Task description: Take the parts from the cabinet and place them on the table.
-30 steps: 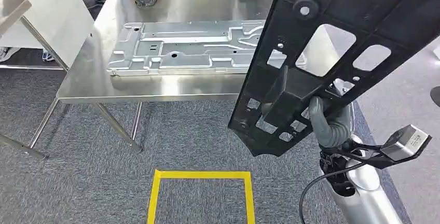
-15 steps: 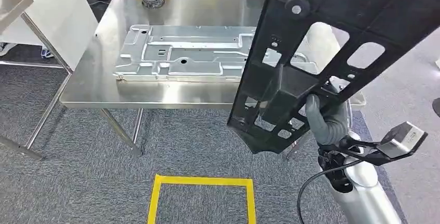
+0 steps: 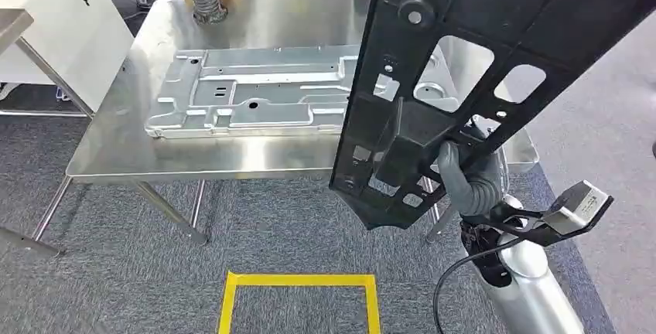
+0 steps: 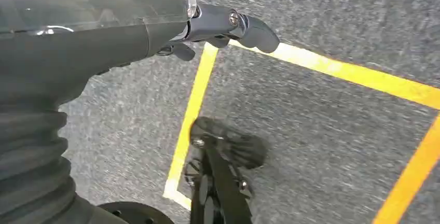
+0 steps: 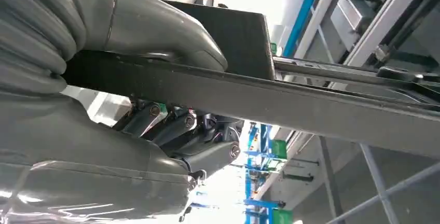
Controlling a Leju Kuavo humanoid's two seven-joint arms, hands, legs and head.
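While right hand (image 3: 468,179) clamps the black panel (image 3: 464,79), its low tip may clip the table (image 3: 193,160) edge; left hand (image 4: 218,27) seems empty, fingers apart.

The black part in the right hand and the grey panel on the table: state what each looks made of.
Black part: likely moulded plastic, matt, with ribs and cut-out windows; painted metal cannot be excluded. Right hand grips its lower edge.
Grey panel: looks like stamped sheet metal, dull silver, with pressed ridges and punched holes.
Table: probably stainless steel, brushed, showing soft reflections.
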